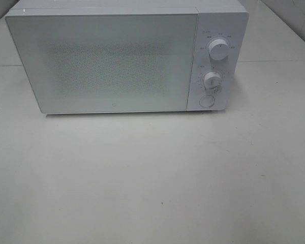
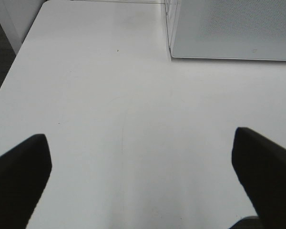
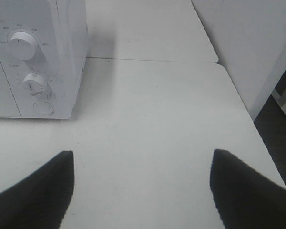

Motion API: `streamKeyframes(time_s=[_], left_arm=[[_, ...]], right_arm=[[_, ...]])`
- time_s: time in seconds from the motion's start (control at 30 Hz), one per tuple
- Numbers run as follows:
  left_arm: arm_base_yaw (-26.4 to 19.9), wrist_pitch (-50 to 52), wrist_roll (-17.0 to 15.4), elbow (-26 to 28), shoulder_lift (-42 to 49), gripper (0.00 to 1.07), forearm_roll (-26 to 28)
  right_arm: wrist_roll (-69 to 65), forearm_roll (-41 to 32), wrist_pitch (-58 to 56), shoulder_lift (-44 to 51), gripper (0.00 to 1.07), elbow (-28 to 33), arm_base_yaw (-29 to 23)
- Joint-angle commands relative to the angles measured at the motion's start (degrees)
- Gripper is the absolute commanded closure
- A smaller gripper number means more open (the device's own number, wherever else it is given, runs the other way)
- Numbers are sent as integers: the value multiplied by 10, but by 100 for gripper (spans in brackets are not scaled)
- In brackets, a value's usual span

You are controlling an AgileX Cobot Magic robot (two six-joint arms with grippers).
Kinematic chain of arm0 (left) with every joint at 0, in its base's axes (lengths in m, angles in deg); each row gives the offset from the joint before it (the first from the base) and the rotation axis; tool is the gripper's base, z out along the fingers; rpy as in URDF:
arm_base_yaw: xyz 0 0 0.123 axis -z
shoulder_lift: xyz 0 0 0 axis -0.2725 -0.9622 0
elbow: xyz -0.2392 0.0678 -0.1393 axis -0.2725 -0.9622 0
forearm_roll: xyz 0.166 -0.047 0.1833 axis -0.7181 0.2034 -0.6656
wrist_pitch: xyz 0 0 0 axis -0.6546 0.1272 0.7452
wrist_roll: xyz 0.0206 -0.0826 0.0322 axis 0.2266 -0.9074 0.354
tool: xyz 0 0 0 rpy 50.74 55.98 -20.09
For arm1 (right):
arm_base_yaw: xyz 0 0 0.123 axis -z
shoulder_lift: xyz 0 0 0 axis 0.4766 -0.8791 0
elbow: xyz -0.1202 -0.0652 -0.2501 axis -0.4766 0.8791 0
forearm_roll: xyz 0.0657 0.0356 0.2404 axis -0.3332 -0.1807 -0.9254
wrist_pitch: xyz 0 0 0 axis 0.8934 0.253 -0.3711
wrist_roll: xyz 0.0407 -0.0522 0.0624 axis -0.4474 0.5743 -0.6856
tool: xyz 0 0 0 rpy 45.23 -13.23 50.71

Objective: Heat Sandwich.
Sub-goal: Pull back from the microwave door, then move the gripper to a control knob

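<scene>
Sandwich is nowhere to be seen in any of the three views: it is not on the tabletop (image 1: 152, 178) in front of the microwave (image 1: 127, 61) nor on the parts of the tabletop at either side that the wrist views cover. It may sit behind the shut door (image 1: 101, 63), but the frosted, speckled panel hides the cavity, so I cannot tell. Its look, crust or filling cannot be described from here.

The left end effector (image 2: 140, 143) hangs over bare tabletop near the microwave's hinge-side corner, its dark fingers (image 2: 24, 162) spread wide with nothing between them. The right end effector (image 3: 143, 157) is likewise spread and empty, facing the control panel, well apart from it.

With the door shut and both arms back, the step in hand is probably one at the controls. The right arm looks best placed for it. To do it well, it should go straight at the panel and settle on one control before contact: the upper dial (image 1: 219, 49), the lower dial (image 1: 212, 79) and the round button (image 1: 207, 101) sit close together in a column, so a wide-spread end effector could catch two at once. Narrowing the fingers first, then pressing squarely with one tip or pinching a dial across its rim, would likely avoid nudging the light-looking oven backward. The left arm could brace the far side if it slides.
</scene>
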Motion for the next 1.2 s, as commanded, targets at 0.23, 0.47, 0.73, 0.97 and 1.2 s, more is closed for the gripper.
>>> streamKeyframes(time_s=[0.23,0.47,0.73,0.97,1.2], left_arm=[[-1,2,2,-1,13,9,6],[-1,2,2,-1,13,9,6],[-1,2,2,-1,13,9,6],[-1,2,2,-1,13,9,6],[-1,2,2,-1,13,9,6]], right_arm=[[3,-2,80,-66,32,9,2],[3,-2,154,-139,32,9,2],[-13,-2,245,-213,32,9,2],[-42,-2,319,-278,32,9,2],[-42,-1,399,-350,32,9,2]])
